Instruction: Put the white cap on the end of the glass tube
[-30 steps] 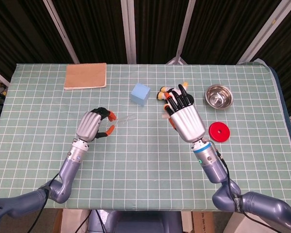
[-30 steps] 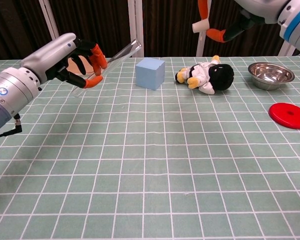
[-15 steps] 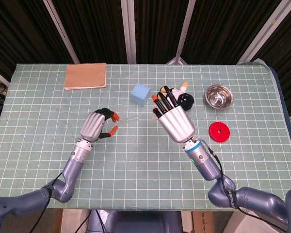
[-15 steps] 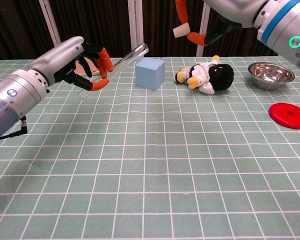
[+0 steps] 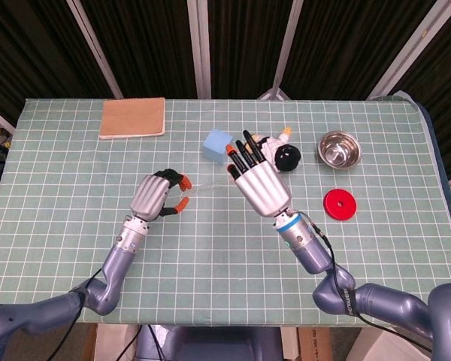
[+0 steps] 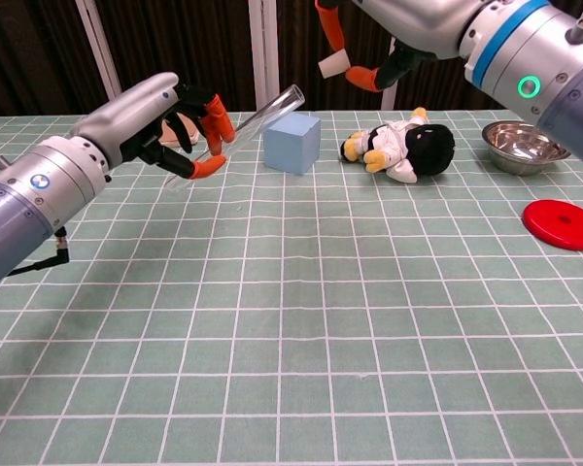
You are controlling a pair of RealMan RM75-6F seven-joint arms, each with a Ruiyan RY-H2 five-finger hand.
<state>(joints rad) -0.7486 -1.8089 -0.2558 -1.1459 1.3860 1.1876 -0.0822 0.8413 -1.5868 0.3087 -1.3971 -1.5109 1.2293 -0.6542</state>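
Right robot hand (image 6: 364, 58) pinches the white cap (image 6: 330, 65) aloft, near mid-counter; left robot hand (image 6: 180, 121) grips the tube (image 6: 257, 115), its open end tilted up toward the cap. Approach step: you must next align cap with tube mouth and press on.

Left hand (image 6: 165, 121) raised over table, fingers curled, pinching glass tube (image 6: 262, 110) between orange fingertips; forearm reaches in from lower left. Right hand (image 5: 257, 180) held higher, back to head camera, white cap (image 6: 331, 65) pinched at fingertips, near tube's open end.
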